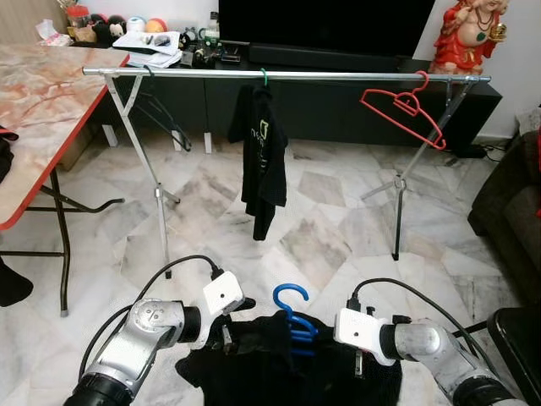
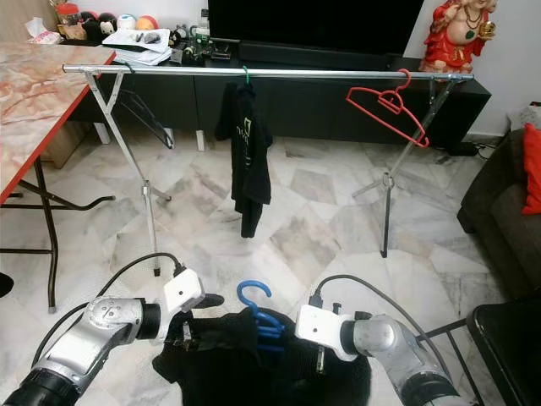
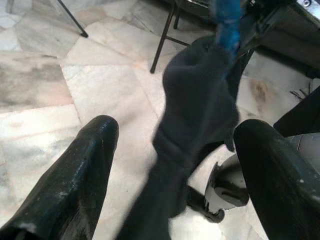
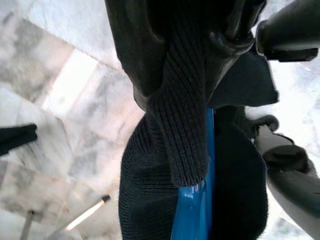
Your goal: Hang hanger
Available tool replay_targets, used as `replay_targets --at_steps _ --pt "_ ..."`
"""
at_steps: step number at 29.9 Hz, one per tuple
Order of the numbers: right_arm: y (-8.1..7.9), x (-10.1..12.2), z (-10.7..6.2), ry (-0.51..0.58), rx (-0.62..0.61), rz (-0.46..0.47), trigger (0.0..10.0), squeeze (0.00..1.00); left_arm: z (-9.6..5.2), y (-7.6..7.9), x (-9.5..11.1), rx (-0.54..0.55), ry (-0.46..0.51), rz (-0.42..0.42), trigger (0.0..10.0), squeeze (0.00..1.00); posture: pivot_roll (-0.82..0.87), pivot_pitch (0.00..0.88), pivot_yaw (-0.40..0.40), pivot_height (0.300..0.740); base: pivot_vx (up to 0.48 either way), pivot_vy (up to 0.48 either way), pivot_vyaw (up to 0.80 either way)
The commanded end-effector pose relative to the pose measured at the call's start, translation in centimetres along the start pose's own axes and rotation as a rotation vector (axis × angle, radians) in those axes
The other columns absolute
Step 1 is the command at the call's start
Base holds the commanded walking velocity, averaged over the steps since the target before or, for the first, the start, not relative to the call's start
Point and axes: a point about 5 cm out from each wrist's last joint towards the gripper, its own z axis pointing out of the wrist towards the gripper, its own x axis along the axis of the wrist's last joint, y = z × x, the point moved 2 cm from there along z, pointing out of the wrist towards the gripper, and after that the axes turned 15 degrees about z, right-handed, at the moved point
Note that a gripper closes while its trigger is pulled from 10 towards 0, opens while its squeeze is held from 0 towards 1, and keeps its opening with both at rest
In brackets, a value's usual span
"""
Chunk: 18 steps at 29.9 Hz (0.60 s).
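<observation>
With the blue plastic hanger point(image 1: 293, 320) carrying a black knit garment point(image 1: 270, 359) low between your arms, left gripper point(image 3: 175, 165) spread open around cloth, right gripper point(image 1: 359, 365) unreadable, lift level toward the silver metal rail point(image 1: 338, 76).

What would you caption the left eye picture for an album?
Both grippers, left and right, are at a black garment on a blue hanger before the clothes rail.

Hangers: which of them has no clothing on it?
The red hanger, empty at the rail's right end. The green one carries a black shirt; the blue one holds a dark garment.
</observation>
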Motion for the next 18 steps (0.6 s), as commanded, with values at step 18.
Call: replay_targets --at_steps 18 --pt "0.7 3.4 -0.5 0.148 0.019 -0.060 0.0 0.00 2.1 1.8 1.1 -0.134 0.050 -0.014 10.0 0.00 -0.02 0.101 -0.066 0.740 0.000 0.000 0.00"
